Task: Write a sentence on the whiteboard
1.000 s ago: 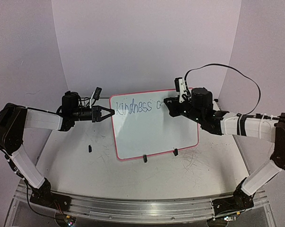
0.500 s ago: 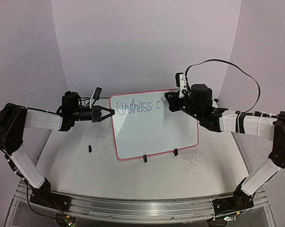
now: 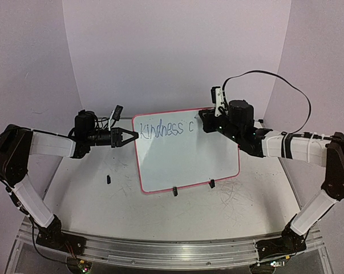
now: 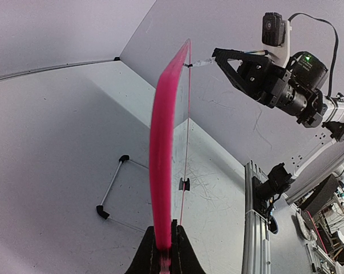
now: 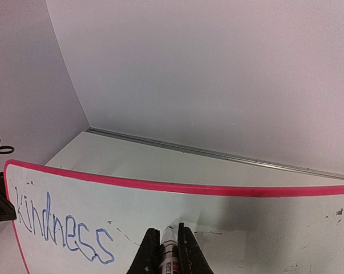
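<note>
Right gripper [image 5: 167, 229], closed on a marker [image 5: 170, 255], has only "Kindness c" of the sentence [image 3: 163, 130] written on the whiteboard [image 3: 186, 162], whose edge the left gripper [image 3: 134, 137] pinches; most seemingly remains unwritten.

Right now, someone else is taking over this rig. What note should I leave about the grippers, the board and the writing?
Left gripper: shut on the left edge of the whiteboard, steadying it.
Right gripper: shut on a marker, tip at the board just right of "Kindness".
Whiteboard: propped mid-table on two clip feet.
Done: the sentence reads "Kindness c" in blue.
Left: finish the second word and whatever follows it.
</note>
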Available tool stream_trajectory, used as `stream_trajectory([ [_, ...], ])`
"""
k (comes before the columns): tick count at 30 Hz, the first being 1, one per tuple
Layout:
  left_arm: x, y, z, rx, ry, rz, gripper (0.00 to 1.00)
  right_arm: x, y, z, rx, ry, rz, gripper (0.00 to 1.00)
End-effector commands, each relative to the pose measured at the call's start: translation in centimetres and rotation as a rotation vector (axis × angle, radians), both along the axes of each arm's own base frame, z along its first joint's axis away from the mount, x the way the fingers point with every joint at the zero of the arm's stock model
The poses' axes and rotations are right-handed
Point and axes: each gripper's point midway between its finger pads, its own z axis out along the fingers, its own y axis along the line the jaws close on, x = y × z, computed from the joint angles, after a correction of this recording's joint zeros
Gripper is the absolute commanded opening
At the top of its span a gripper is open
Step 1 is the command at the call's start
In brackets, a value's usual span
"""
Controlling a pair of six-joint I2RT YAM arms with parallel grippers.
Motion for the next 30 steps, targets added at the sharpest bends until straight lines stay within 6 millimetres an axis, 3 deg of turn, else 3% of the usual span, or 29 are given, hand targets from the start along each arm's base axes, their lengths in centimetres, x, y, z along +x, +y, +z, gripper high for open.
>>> stream_trajectory([
  [1,-0.5,-0.7,2.5,-0.014,-0.134,-0.023,0.00,0.7,-0.2,1.2,0.011,-0.029,-0.026,0.00],
  [30,-0.7,-0.9,2.5,-0.014,-0.135,-0.031,0.00,-2.2,-1.6,-3.6,0.005,0.099,-0.003,0.00],
])
